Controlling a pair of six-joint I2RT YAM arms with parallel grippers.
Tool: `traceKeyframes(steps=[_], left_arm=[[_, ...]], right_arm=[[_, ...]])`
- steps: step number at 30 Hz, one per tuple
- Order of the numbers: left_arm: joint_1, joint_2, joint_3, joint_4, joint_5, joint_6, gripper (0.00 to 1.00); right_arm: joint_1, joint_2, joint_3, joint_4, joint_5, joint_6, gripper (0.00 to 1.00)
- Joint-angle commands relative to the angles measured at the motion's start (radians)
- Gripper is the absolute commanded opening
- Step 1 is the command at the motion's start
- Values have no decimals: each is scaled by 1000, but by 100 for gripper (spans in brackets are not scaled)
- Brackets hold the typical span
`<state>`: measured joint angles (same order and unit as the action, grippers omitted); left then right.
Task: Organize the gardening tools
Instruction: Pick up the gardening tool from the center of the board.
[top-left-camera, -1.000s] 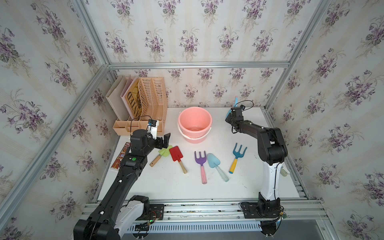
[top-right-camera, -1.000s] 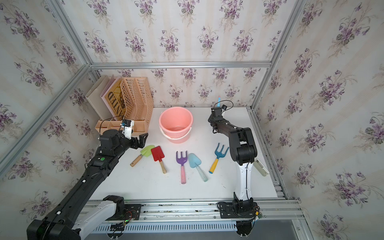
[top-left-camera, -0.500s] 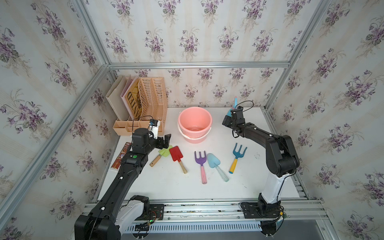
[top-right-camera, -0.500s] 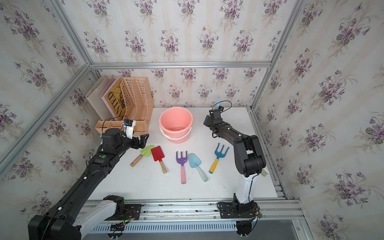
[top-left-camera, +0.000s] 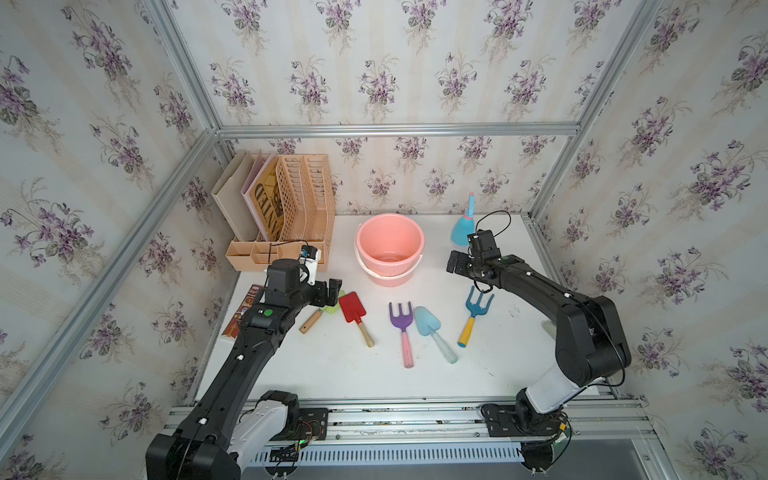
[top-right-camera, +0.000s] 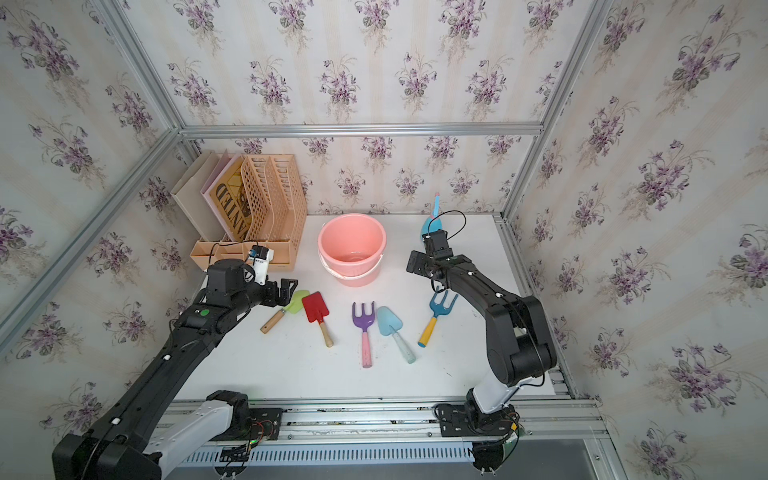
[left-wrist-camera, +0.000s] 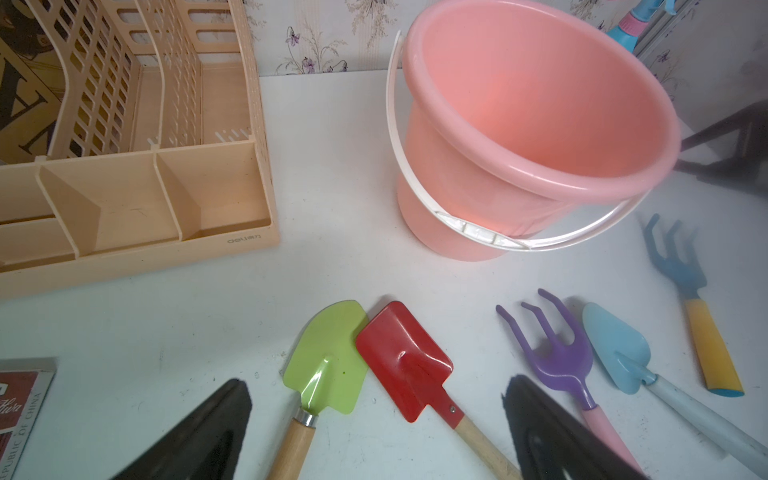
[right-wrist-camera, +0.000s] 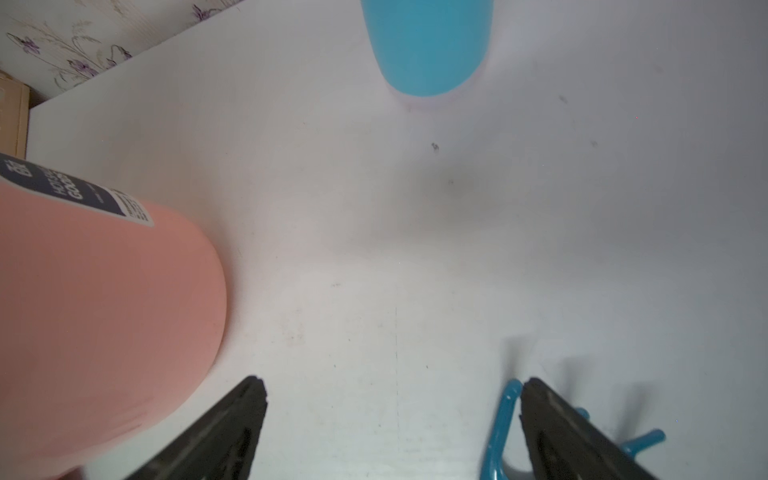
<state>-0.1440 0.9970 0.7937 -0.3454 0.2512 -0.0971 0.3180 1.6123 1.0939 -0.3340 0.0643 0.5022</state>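
Beneath the parted left fingers (left-wrist-camera: 208, 432), lime spade (left-wrist-camera: 328, 357).

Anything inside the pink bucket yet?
No. In a top view the bucket shows only its own bare pink wall and floor.

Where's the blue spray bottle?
In both top views the spray bottle stands at the table's back edge, right of the pink bucket, behind the right claw.
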Motion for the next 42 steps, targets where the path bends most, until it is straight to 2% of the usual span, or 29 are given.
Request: traceKeyframes(steps=[1, 9, 17, 22, 30, 36, 42], left_arm=[[1, 13, 12, -31, 53, -12, 99], [1, 86, 61, -76, 229, 10, 99], [1, 158, 101, -107, 360, 51, 99], [1, 168, 107, -110, 388, 50, 99], [1, 172, 105, -129, 404, 48, 99], [1, 172, 104, -121, 411, 42, 99], [1, 164, 102, -128, 405, 48, 99]], right_arm=[[1, -54, -21, -112, -34, 81, 100], [39, -202, -74, -275, -27, 170, 99], [58, -299, -154, -403, 15, 276, 90], [59, -267, -211, -400, 0, 284, 79], [59, -179, -219, -352, 54, 280, 61], [59, -86, -238, -265, 42, 283, 54], [59, -57, -224, -241, 96, 266, 53]])
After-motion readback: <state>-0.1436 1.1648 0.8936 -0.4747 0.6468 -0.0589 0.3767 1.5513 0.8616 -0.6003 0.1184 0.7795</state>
